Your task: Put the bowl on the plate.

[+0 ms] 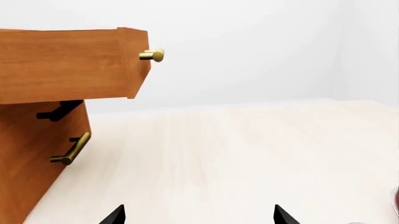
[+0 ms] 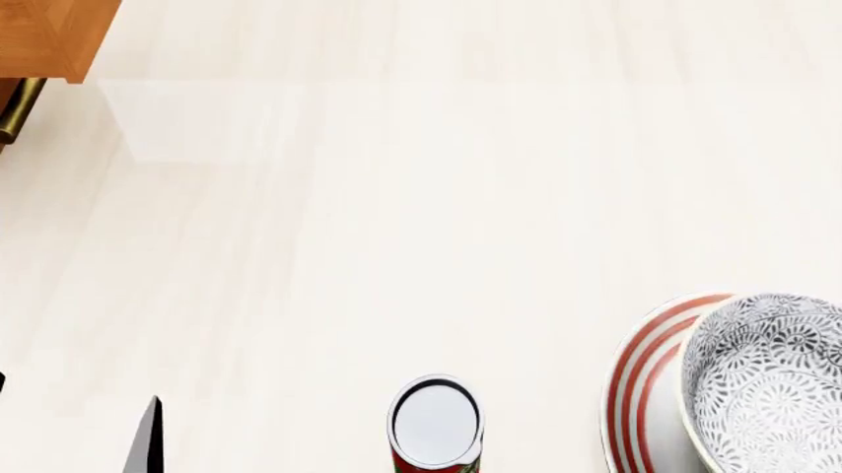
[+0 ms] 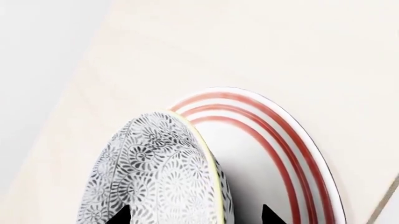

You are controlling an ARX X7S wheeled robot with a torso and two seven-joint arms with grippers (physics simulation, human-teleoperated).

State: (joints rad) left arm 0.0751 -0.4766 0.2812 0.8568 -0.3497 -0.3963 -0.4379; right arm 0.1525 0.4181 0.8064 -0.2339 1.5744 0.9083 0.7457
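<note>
The bowl (image 2: 770, 379), white with a fine grey-black floral pattern, sits over the right part of the plate (image 2: 641, 384), a flat white plate with red rings, at the head view's lower right. In the right wrist view the bowl (image 3: 156, 177) fills the foreground with the plate (image 3: 274, 144) behind it. My right gripper (image 3: 193, 217) is open, its two dark fingertips (image 3: 119, 215) standing either side of the bowl's rim, wide apart. My left gripper (image 1: 198, 215) is open over bare table, far to the left, holding nothing.
A can (image 2: 436, 424) with a white top stands on the light wooden table (image 2: 421, 217) left of the plate. A wooden cabinet (image 1: 56, 65) with brass handles (image 1: 72, 148) and an open drawer stands at the far left; its corner (image 2: 46, 34) shows in the head view.
</note>
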